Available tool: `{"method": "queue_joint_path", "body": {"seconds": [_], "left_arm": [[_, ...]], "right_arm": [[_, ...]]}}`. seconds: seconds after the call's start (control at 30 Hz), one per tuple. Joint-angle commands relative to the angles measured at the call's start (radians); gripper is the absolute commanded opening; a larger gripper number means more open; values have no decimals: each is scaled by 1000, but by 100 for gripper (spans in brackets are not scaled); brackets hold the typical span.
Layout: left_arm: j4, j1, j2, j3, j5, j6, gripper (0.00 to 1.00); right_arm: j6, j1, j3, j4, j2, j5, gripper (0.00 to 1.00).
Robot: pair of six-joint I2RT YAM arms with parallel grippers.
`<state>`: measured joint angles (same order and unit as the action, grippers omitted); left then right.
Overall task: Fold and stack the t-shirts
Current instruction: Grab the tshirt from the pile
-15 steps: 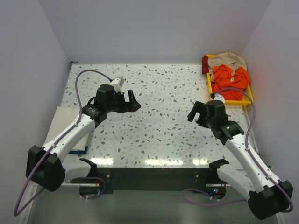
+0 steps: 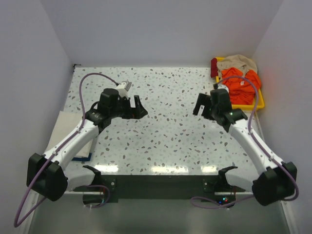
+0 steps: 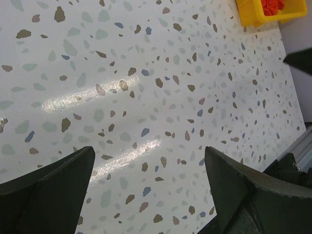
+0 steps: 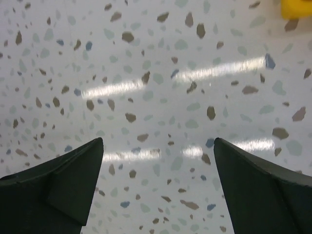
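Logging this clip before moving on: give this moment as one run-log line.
t-shirts: heaped unfolded in yellow tray | left hand: open, empty | right hand: open, empty, beside tray | cloth contact: none

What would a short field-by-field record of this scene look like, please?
table: white, speckled
tray: yellow, far right corner
in tray: orange tee on top, beige tee behind it, dark red tee at the left rim, all crumpled
left edge: pale cloth, flat, navy edge beneath
left end effector: open, over the table, holding nothing
right end effector: open, near the tray, holding nothing
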<state>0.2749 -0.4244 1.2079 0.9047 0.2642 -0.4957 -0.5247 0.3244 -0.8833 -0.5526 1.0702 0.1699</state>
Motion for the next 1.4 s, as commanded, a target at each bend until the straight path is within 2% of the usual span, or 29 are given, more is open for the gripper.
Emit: {"method": "queue_joint_path", "body": {"seconds": [0.0,0.17,0.2,0.23,0.27,0.37,0.57,0.73,0.83,1.03,1.17,1.2,1.3,1.37], "left_arm": [[15,10,-33,29,49,37,100],[18,10,-60,46,67,43,100],[21,10,-67,46,69,46,100],[21,12,-70,49,72,48,100],[20,12,-71,49,78,48,100],[14,12,-77,51,92,37,100],[-6,12,-76,46,112,26,100],[-13,12,-68,34,129,36,100],[-17,12,-65,23,133,36,100],[-20,12,-54,16,133,34,100],[-22,12,-50,16,125,34,100],[-23,12,-50,17,124,34,100],[-25,12,-51,20,128,32,100],[-25,12,-53,22,132,32,100]], "right_arm": [[95,-85,-245,88,226,19,98],[138,-240,-503,123,506,77,93],[138,-280,-598,117,549,85,91],[138,-295,-643,100,642,91,87],[138,-304,-716,97,678,109,86],[123,-321,-799,120,801,140,81],[123,-413,-839,135,907,243,78],[100,-472,-804,198,938,201,75],[95,-479,-822,213,990,180,74],[80,-487,-899,181,1074,158,66],[80,-486,-914,177,1065,151,46],[78,-486,-918,171,1059,151,31],[77,-486,-915,146,999,145,7],[78,-486,-899,134,926,154,1]]}}
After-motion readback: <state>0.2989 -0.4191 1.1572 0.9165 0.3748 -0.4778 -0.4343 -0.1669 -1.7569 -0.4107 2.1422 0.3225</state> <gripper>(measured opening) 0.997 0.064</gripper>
